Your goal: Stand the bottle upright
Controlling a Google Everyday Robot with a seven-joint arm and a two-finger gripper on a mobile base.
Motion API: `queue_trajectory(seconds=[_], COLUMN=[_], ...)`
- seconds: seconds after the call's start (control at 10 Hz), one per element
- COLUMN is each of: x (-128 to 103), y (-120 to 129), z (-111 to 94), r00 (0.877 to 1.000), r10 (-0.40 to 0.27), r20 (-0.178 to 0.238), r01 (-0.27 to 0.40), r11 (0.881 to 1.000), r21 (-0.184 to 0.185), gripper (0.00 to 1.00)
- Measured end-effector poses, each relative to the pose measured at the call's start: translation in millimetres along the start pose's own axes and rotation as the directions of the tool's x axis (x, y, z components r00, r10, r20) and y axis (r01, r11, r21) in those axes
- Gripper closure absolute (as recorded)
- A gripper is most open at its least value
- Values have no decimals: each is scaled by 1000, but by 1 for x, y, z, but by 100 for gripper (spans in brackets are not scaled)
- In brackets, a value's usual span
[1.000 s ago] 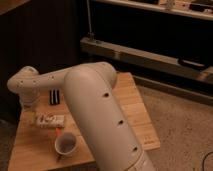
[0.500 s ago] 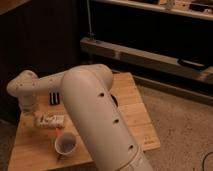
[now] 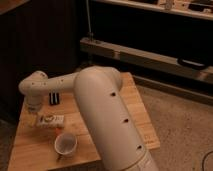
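Gripper [image 3: 35,116]: low over the left part of the table, hanging from the wrist joint, jaws spread wide, nothing pinched. It sits right at the left end of the bottle; contact cannot be made out.

Small slim whitish plastic bottle with a dark and reddish label [image 3: 51,120]: lying on its side on the table top, long axis roughly left to right, not upright. Which end carries the cap cannot be told.

White round cup [image 3: 65,144]: standing upright, mouth up, near the bottle on the camera side and a little to the right, apart from it.

Flat black rectangular object [image 3: 54,97]: lying flat on the far side of the bottle, near it, not touching.

Light wooden slatted table [image 3: 134,97]: carries all three items on its left half.

Large white arm [image 3: 107,117]: runs from bottom right across the table's middle, then bends left to the wrist, covering much of the surface.

Behind the table: a dark metal shelf rail [image 3: 145,57]. Speckled floor [image 3: 185,120] at right.
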Motion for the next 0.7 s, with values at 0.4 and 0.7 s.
queue_trajectory(seconds=[0.4, 0.7], x=[-13, -13], y=[8, 6], z=[10, 15], r00=[1000, 1000], r10=[-21, -3], r20=[-21, 20], r01=[22, 3], r11=[1000, 1000], r21=[4, -6], gripper=[35, 35])
